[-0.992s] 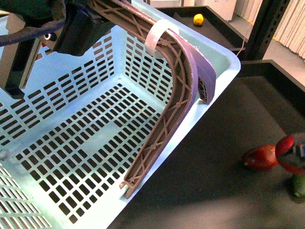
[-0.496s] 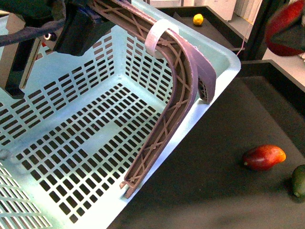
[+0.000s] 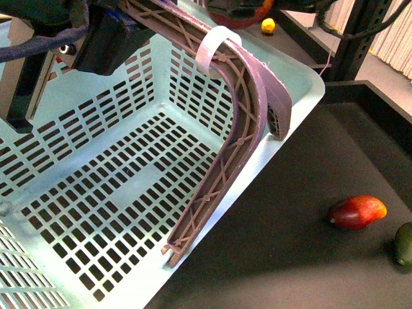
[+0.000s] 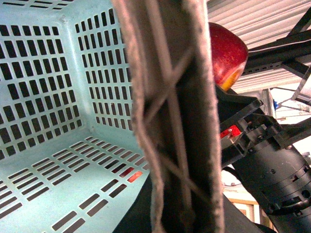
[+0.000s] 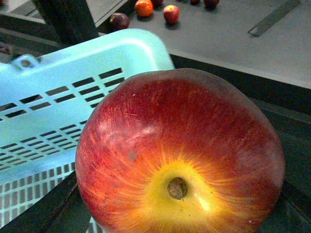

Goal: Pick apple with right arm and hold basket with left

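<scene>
1. Basket (image 3: 302, 80): it fills the left and centre of the front view and sits tipped. I see no fruit on its slotted floor.
2. Handle (image 3: 248, 109): it is swung up and arches over the basket's right side. In the left wrist view it runs close across the lens.
3. Left gripper (image 3: 112, 29): it sits at the handle's upper end. The fingers are hidden, but with the handle held raised I judge it clamped on the basket by that handle.
4. Right gripper (image 3: 244, 11): only its dark underside shows, at the top edge of the front view above the basket's far rim. I judge it clenched on the apple, since the fruit hangs in the air there.
5. Apple (image 5: 180, 155): it is in the right gripper, with the stem and yellow patch facing the wrist camera. It is above the basket's far corner, just beyond the handle and not touching it.
6. Step: I judge the pick done and the hold made.
7. Next move: if the apple goes in the basket, carry it inboard of the rim and clear of the handle, then lower it before release. The left grip should hold steady.
8. Mango (image 3: 357, 212), green fruit (image 3: 404, 243) and yellow fruit (image 3: 268, 26): all lie on the table outside the basket, well apart from both grippers.
</scene>
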